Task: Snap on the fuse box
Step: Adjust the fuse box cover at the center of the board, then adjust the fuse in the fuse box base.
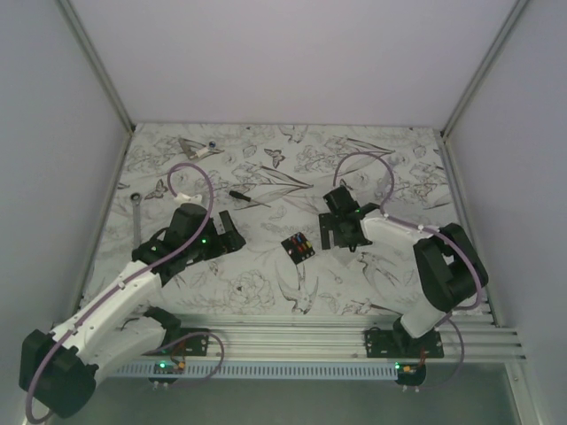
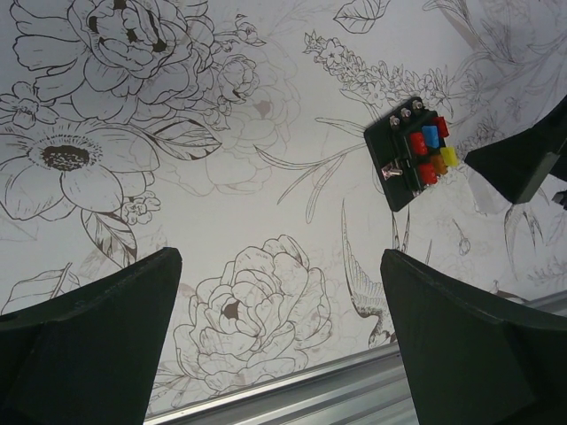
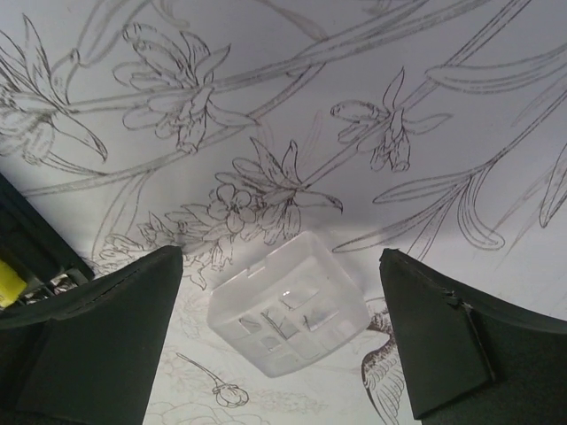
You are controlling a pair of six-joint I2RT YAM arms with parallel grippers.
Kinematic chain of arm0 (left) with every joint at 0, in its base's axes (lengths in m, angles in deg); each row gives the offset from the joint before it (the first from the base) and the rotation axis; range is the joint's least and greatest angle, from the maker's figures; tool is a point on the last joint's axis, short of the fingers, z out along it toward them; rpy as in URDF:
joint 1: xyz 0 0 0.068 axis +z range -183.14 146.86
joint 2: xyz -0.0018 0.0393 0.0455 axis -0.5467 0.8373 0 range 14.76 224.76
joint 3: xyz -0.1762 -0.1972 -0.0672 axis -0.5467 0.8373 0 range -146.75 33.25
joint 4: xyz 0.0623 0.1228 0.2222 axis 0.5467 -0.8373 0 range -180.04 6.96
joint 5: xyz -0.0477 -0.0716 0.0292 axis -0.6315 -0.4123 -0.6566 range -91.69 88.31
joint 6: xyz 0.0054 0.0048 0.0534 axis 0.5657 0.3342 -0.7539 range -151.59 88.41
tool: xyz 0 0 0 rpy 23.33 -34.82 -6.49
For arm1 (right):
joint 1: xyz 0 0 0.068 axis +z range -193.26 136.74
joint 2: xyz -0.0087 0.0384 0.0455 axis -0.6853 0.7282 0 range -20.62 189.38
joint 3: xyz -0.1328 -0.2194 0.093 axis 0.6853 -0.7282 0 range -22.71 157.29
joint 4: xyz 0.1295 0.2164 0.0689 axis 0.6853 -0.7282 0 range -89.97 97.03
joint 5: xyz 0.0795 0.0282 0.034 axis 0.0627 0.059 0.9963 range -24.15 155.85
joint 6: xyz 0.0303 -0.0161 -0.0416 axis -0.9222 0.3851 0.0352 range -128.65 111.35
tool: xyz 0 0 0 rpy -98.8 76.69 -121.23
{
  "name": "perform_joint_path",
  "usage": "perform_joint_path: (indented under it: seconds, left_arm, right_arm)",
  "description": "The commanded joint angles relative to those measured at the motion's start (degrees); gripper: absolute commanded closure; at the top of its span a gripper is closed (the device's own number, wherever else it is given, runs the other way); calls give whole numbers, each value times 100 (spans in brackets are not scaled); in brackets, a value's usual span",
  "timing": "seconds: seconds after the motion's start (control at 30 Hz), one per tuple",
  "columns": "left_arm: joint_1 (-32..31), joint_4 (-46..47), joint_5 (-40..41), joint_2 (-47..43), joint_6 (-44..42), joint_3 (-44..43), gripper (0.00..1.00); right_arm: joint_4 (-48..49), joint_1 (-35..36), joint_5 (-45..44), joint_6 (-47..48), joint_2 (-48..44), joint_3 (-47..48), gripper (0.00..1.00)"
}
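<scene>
The fuse box point(image 1: 299, 246) is a small black block with red, blue, orange and yellow fuses on top, lying on the flower-print table between my two grippers. It shows at the upper right of the left wrist view point(image 2: 412, 152) and as a dark edge at the left of the right wrist view point(image 3: 31, 252). My left gripper point(image 1: 232, 232) is open and empty to the left of it point(image 2: 282, 258). My right gripper point(image 1: 341, 232) is open point(image 3: 282, 257), its fingers either side of a clear plastic cover point(image 3: 288, 305) that lies on the table, untouched.
A black-handled screwdriver point(image 1: 244, 197) lies behind the left gripper. A wrench point(image 1: 137, 212) lies at the far left and a metal tool point(image 1: 197, 147) at the back left. An aluminium rail point(image 1: 292, 341) runs along the near edge point(image 2: 310, 398).
</scene>
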Motion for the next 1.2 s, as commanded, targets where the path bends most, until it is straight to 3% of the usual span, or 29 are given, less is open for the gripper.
perform_joint_path:
  seconds: [0.0,0.2,0.43,0.7,0.8,0.97,1.17]
  left_arm:
    - [41,-38,-42,-91,-83,50,0]
    - [41,-33,-67,-100,-77,49,0]
    - [38,-37,-125,-190,-54,71,0]
    - [41,-38,-104,-191,-13,85,0]
    - [41,-38,-132,-144,5,93,0]
    - [41,-24,-179,-18,33,68,0]
    - [41,-22,-169,96,34,36,0]
  right_arm:
    - [-393,234,-560,-200,-45,-18,0]
    - [-663,235,-755,-313,-788,-447,0]
    - [-852,79,-848,-400,-1042,-791,0]
    - [-84,719,-213,88,-1119,-16,10]
    - [270,840,228,340,-780,332,17]
    - [1035,851,1105,438,-400,581,38]
    - [1319,838,1411,454,122,785,63]
